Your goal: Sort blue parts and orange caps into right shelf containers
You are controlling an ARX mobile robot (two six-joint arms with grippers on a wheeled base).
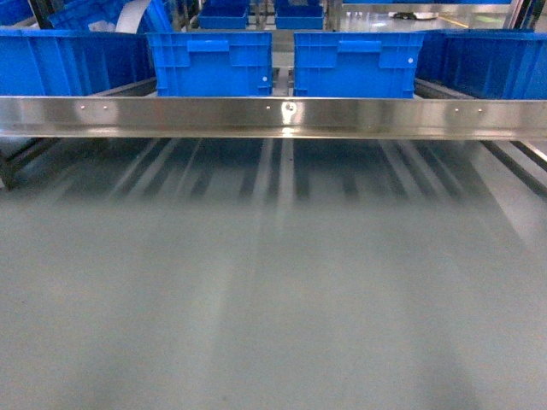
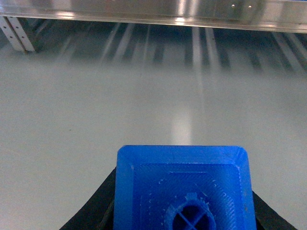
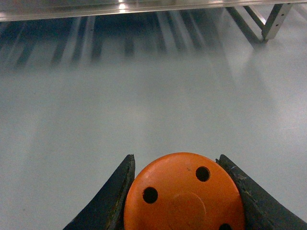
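In the left wrist view, a blue part [image 2: 182, 189] with a round recess in its facing side fills the bottom of the frame. My left gripper [image 2: 183, 203] is shut on it, and the black fingers [image 2: 98, 201] show on both sides. In the right wrist view, my right gripper [image 3: 176, 165] is shut on an orange cap [image 3: 184, 199], whose flat holed face looks at the camera. Both are held above grey floor. Large blue containers [image 1: 357, 64] [image 1: 209, 64] stand on the shelf ahead. Neither gripper shows in the head view.
A long stainless steel rail [image 1: 273, 115] runs across the front of the shelf, with more blue crates at far left [image 1: 68, 60] and far right [image 1: 496, 60]. Metal shelf legs [image 2: 14, 33] [image 3: 271, 19] stand at the sides. Grey floor [image 1: 273, 299] lies between me and the shelf.
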